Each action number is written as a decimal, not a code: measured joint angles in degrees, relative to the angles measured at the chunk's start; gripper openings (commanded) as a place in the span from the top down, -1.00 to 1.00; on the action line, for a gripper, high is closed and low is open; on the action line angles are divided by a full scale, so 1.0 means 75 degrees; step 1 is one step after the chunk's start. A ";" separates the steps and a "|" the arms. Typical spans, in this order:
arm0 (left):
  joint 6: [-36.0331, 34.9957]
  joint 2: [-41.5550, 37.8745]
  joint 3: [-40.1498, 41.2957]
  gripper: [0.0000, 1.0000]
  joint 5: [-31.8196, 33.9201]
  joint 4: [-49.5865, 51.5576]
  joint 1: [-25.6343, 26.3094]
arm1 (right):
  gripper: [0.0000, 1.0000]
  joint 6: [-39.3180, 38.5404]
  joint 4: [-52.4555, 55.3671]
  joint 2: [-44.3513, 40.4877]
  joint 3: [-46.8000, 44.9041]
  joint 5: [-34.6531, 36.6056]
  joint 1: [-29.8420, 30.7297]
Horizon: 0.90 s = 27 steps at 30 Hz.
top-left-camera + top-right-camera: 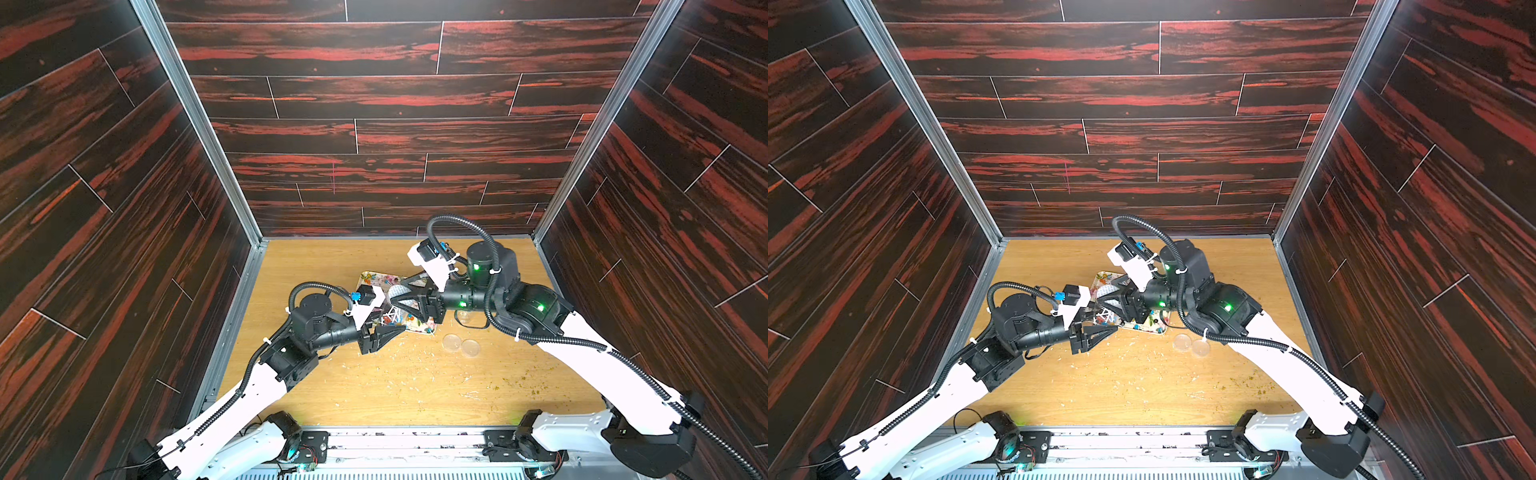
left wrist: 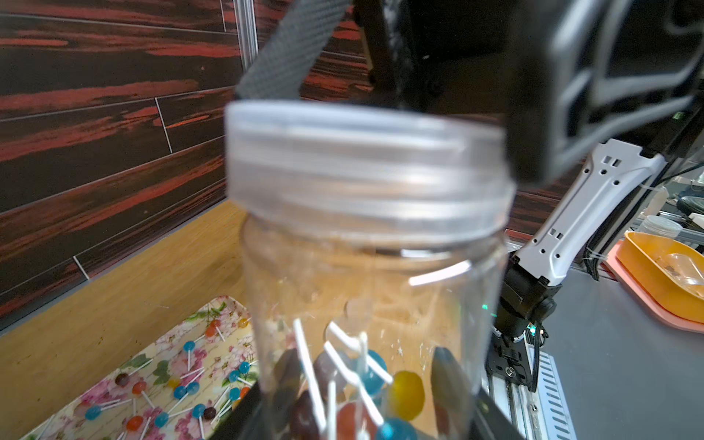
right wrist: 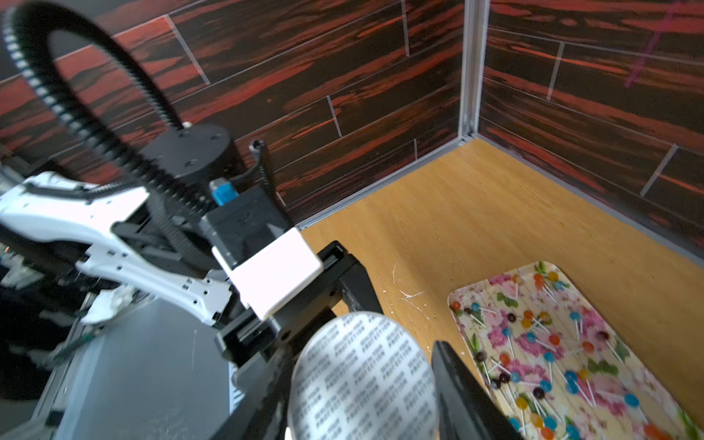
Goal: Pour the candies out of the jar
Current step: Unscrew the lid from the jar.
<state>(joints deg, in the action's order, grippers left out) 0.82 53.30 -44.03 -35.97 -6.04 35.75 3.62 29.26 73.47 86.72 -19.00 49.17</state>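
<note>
My left gripper (image 1: 397, 328) clamps the jar (image 2: 373, 304), my right gripper (image 1: 401, 297) its lid (image 2: 365, 171). Crumbs (image 1: 415, 374) litter the wooden table (image 1: 311, 270) between dark red-streaked walls (image 1: 374, 124).

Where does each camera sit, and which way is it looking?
Both top views: side by side, high above the arms' bases, looking down at the table, left arm and right arm.
Left wrist: rides the left arm, looking along the left claw at the jar it holds; the right claw grips the lid.
Right wrist: rides the right arm, looking over its claw at the lid's printed top and the left arm.
Shared: both wrist views show the candies on the flowered tray.
</note>
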 measured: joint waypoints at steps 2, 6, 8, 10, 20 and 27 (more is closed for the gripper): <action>-0.0029 -0.0020 0.0000 0.16 -0.0041 -0.0006 0.0009 | 0.04 -0.0277 0.0029 0.0003 0.0017 -0.0361 -0.0131; -0.0055 -0.0023 0.0000 0.16 -0.0131 -0.0146 0.0055 | 0.01 -0.0761 0.0175 0.0026 0.0131 -0.1035 -0.0405; -0.0052 -0.0023 0.0000 0.16 -0.0146 -0.0201 0.0070 | -0.02 -0.0994 0.0256 0.0085 0.0227 -0.1274 -0.0478; -0.0055 -0.0029 0.0000 0.16 -0.0149 -0.0219 0.0070 | -0.04 -0.1174 0.0382 0.0175 0.0364 -0.1422 -0.0519; 0.0026 -0.0029 0.0000 0.16 -0.0119 -0.0248 0.0055 | -0.34 -0.1393 0.0542 0.0318 0.0629 -0.1580 -0.0560; 0.0154 -0.0029 0.0006 0.16 0.0006 -0.0166 0.0012 | -0.54 -0.1189 0.0370 0.0318 0.0731 -0.1582 -0.0560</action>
<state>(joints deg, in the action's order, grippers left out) 1.98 53.08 -43.99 -35.92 -7.29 35.83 -5.30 32.03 75.85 92.20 -30.87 44.97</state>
